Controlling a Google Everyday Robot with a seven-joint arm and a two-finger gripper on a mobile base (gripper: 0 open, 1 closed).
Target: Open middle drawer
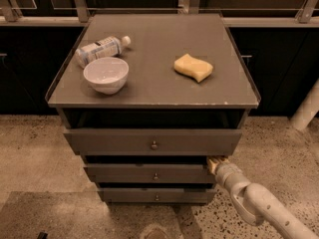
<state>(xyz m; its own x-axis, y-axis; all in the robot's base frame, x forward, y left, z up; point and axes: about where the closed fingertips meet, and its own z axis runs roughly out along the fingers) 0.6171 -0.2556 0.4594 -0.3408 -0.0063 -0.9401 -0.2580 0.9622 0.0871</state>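
The pincer (216, 162) is at the right end of the middle drawer (149, 174), below the front right corner of the surface (149, 39). A white bowl (105, 74) and a bottle (101, 49) are near the left edge, and a yellow sponge (193, 66) is toward the right edge.

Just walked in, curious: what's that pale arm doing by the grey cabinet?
A robot arm's two-finger gripper sits at the right end of the middle drawer, a dark grey flat front with a small round metal knob, second of three. It is by the front's top corner, not the knob, seemingly about to pull it open. On top rest a white round bowl, a plastic bottle on its side and a yellow sponge.
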